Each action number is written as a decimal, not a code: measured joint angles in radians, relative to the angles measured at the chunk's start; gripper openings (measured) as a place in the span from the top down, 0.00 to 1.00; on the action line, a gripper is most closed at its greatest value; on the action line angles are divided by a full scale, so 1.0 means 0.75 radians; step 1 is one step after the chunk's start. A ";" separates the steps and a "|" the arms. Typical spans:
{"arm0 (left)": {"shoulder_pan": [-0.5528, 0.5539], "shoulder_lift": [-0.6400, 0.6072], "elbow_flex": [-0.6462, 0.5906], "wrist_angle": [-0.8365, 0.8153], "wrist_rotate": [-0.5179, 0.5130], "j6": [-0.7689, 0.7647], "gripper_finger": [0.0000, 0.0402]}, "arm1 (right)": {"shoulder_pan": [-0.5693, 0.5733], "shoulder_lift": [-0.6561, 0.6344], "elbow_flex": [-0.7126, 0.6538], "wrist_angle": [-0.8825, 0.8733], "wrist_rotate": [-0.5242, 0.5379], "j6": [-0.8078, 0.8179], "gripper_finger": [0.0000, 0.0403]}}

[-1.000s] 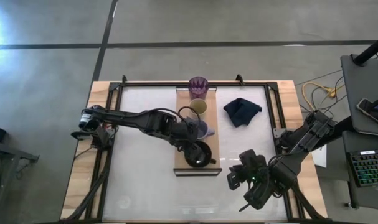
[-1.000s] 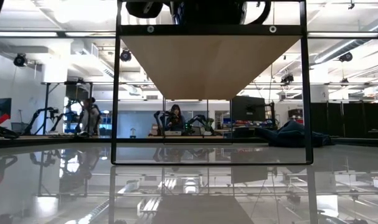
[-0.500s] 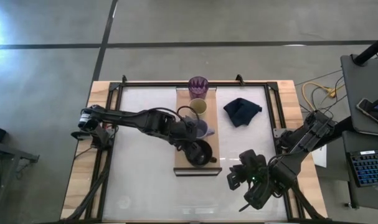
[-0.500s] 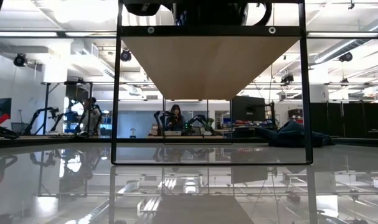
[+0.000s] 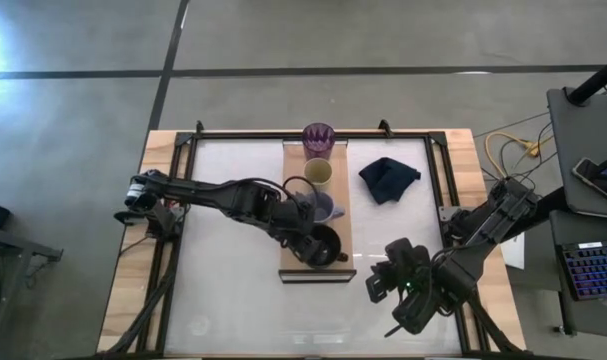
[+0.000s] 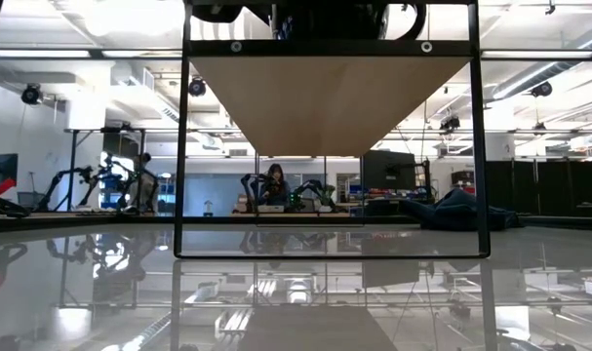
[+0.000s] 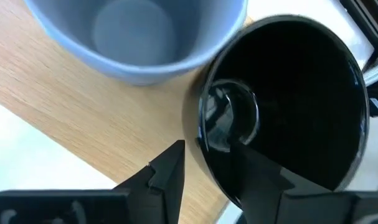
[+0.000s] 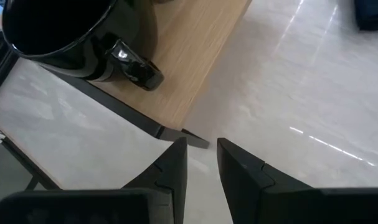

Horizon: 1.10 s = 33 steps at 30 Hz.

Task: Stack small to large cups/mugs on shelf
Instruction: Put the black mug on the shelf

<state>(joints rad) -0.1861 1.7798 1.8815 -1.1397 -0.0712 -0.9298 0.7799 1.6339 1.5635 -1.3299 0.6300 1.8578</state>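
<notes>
Left claw (image 7: 207, 168), fingers apart astride the black mug's (image 5: 320, 245) rim at the shelf's (image 5: 341, 225) near end, sits farther back than the narrowly parted right claw (image 8: 201, 163).

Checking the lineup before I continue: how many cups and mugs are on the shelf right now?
4, in a row along the shelf: purple tumbler at the far end, beige cup next, lavender-blue mug partly under the left arm, black mug nearest, its wall straddled by the left claw.
</notes>
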 joint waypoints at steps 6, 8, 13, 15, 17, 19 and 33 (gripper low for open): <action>-0.009 0.000 0.000 0.007 0.022 -0.015 0.72 | 0.000 -0.003 0.000 -0.004 0.000 0.000 0.80; -0.014 0.000 0.001 0.007 0.022 -0.036 0.72 | 0.000 -0.003 0.000 -0.006 0.000 -0.001 0.80; -0.034 -0.008 0.001 0.006 0.024 -0.050 0.72 | 0.000 -0.003 0.000 -0.008 0.000 -0.003 0.80; -0.040 -0.013 0.001 0.006 0.024 -0.064 0.72 | 0.000 -0.003 0.000 -0.011 0.000 -0.005 0.80; -0.044 -0.014 0.002 0.006 0.024 -0.077 0.72 | 0.000 -0.003 0.000 -0.012 0.000 -0.005 0.80; -0.050 -0.015 0.002 0.006 0.024 -0.079 0.72 | 0.000 -0.004 0.000 -0.012 0.000 -0.005 0.80; -0.069 -0.030 0.001 0.004 0.026 -0.079 0.72 | 0.000 -0.004 0.000 -0.011 0.000 -0.007 0.80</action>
<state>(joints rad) -0.2379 1.7575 1.8824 -1.1363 -0.0520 -0.9887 0.7799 1.6306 1.5635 -1.3380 0.6300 1.8527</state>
